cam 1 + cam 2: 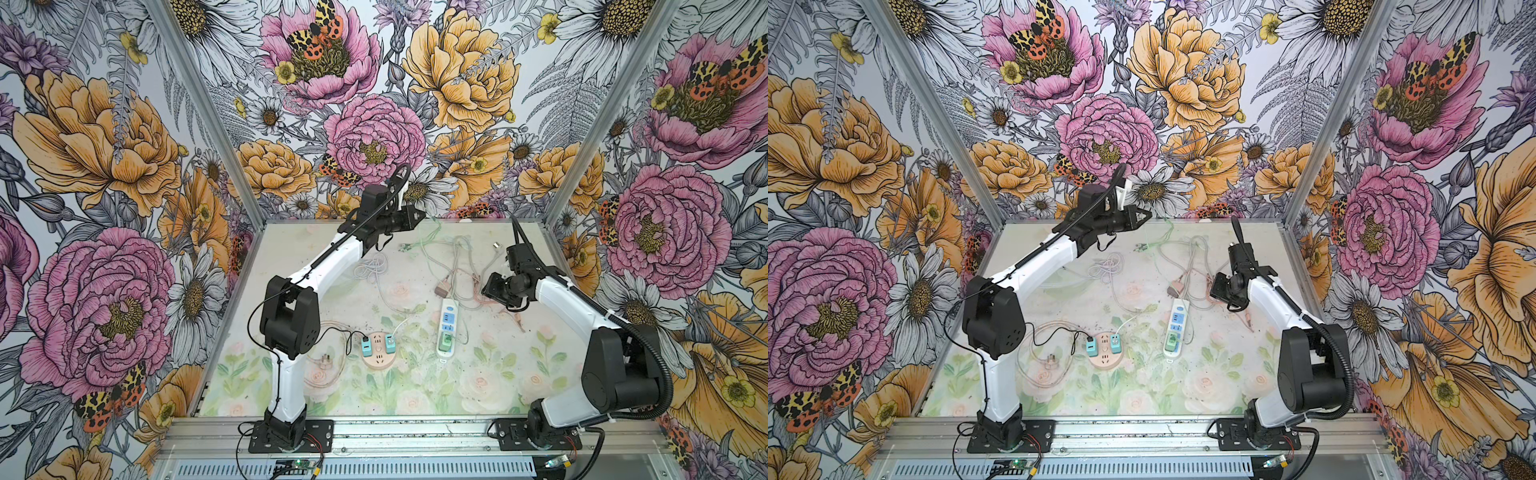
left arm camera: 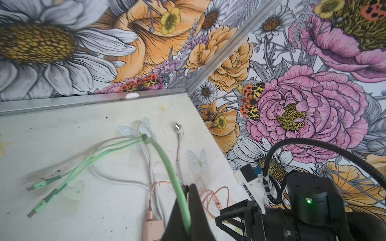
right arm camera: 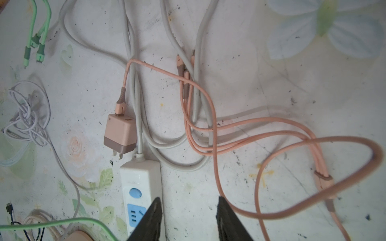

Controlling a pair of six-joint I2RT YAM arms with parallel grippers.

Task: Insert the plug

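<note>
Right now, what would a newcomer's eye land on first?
The loud floral wallpaper on all three walls. Then the left arm, raised at the back, jaws shut on a green cable, and the tangle of pink and grey cables mid-table behind the white power strip.

The widest free room is the front strip of the desk (image 1: 415,399), bare across its width. Mid-desk, the round socket hub (image 1: 377,350) and the white power strip (image 1: 448,328) stand well apart, and the lane between them is crossed only by a thin white lead (image 1: 403,324). Behind the strip the way is cluttered: the pink adapter (image 3: 120,133) lies just beside its cord end, and a grey cord (image 3: 133,87) and pink cable loops (image 3: 211,129) overlap there. One of these loops arches just beside the right fingers (image 3: 227,221). The green cable (image 2: 167,160) slants up from the desk's back into the left fingers (image 2: 197,208). Walls (image 1: 124,208) close three sides.
</note>
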